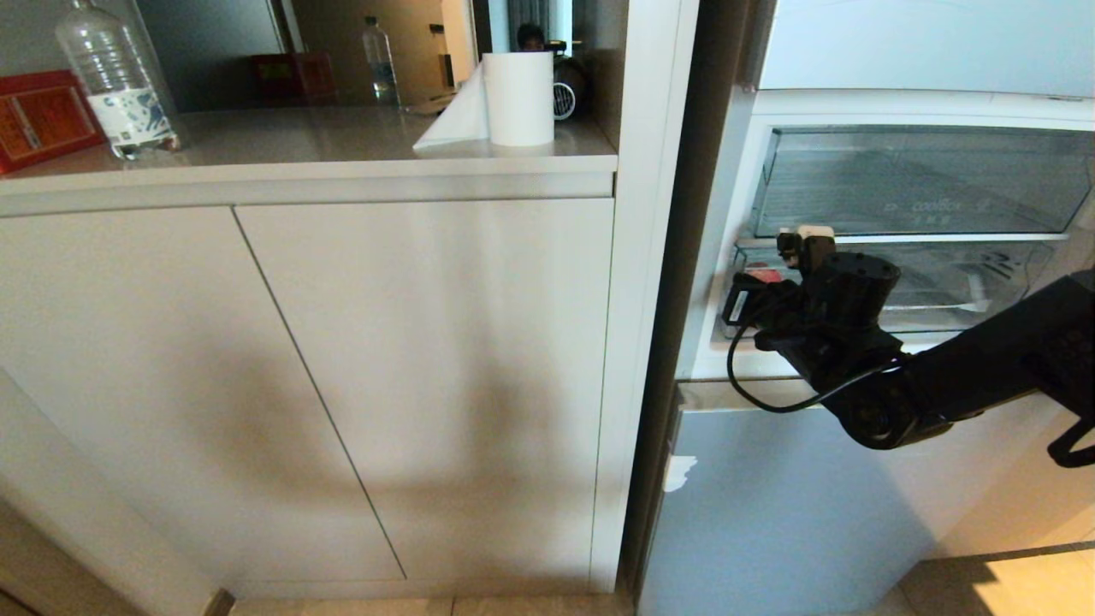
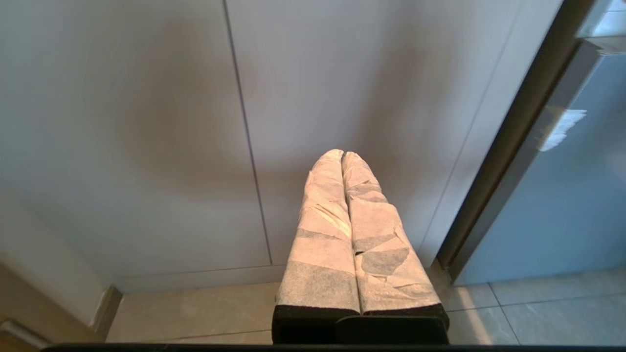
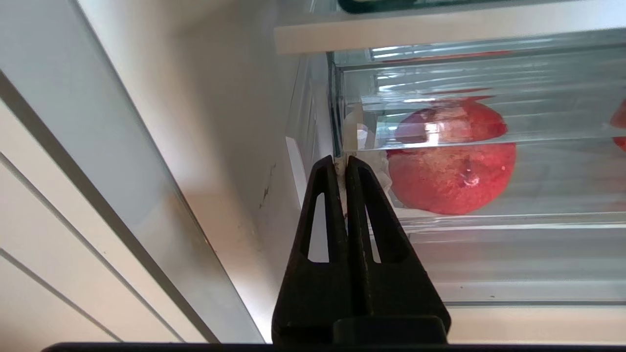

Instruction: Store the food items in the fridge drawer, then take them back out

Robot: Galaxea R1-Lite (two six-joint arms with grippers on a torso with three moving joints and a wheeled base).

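black right arm reaches level into the fridge; right gripper [image 3: 342, 164] pinches the drawer [image 3: 489, 254] front wall at its corner. fruit [image 3: 452, 161] sits inside, just beside; round, axis unclear. left gripper [image 2: 342, 156] pressed together, parked before the cabinet [image 2: 146, 122].

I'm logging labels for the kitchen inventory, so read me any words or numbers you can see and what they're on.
"coolbox": faint print on the upper clear bin in the fridge; the small marks beside it are unreadable.
Water bottle label: printed, too small to read.
Red box on the counter: lettering too blurred to read.
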